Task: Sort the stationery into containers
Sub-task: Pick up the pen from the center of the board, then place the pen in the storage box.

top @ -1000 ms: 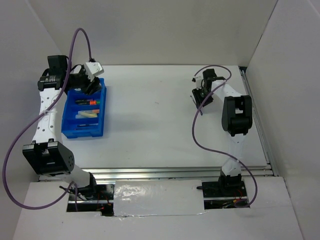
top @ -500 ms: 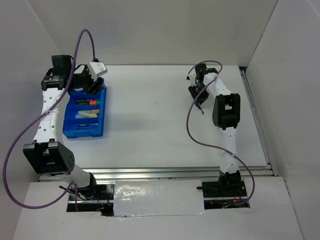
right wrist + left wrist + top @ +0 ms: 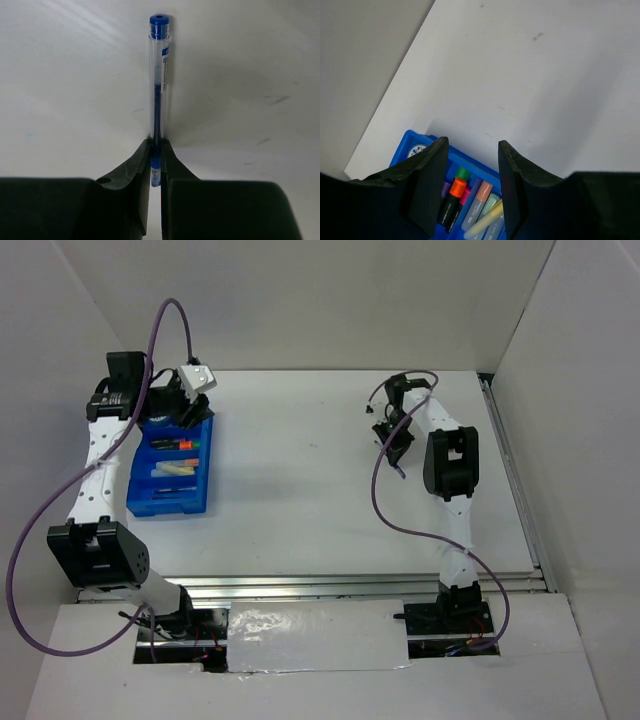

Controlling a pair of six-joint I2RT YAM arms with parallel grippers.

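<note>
The right gripper [image 3: 155,146] pinches a pen [image 3: 160,75] with a clear barrel and blue ink, near the pen's lower end. In the top view this is at the upper right of the white table [image 3: 300,470]. The left gripper [image 3: 471,146] stands spread, with nothing between its jaws. It hangs over the upper end of the blue tray [image 3: 165,508], at the upper left of the top view. Highlighters [image 3: 456,187] lie inside the tray.

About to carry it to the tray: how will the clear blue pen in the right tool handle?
The pen looks like a thin, rigid plastic tube, so probably stiff and light. The right tool pinches it near one end, most of its length sticking out, so it may pivot if bumped. Its smooth round barrel would likely roll once released.
</note>
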